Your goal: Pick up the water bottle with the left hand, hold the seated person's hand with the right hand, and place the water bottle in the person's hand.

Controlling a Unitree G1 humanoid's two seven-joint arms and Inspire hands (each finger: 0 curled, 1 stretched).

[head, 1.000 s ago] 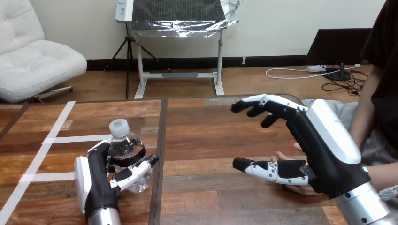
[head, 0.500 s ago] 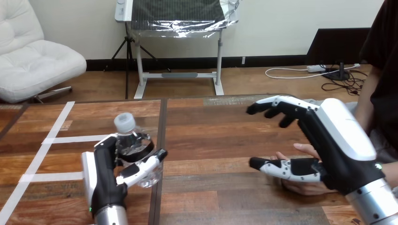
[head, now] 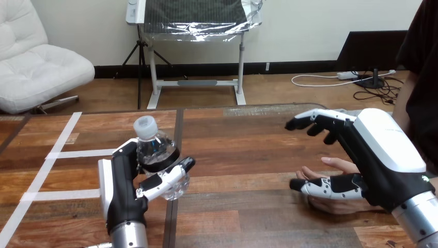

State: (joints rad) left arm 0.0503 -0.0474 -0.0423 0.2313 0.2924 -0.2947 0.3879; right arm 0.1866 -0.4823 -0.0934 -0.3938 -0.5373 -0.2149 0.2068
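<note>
A clear water bottle (head: 157, 155) with a white cap stands upright in my left hand (head: 124, 188), whose fingers and thumb curl round its body at the table's left of centre. At the right side the person's hand (head: 330, 168) lies palm up near the table's edge. My right hand (head: 379, 160) hovers over it, open, with its fingers stretched above the palm and its thumb (head: 323, 187) below. I cannot tell whether the thumb presses on the person's fingers.
White tape strips (head: 62, 153) mark the wooden table (head: 237, 150) at the left. A dark seam (head: 177, 129) runs down the tabletop just right of the bottle. The person's arm comes in from the right edge.
My left hand has carried the bottle up and to the right, toward the table's middle. My right hand has drawn back to the right over the person's hand, which has stayed in place.
</note>
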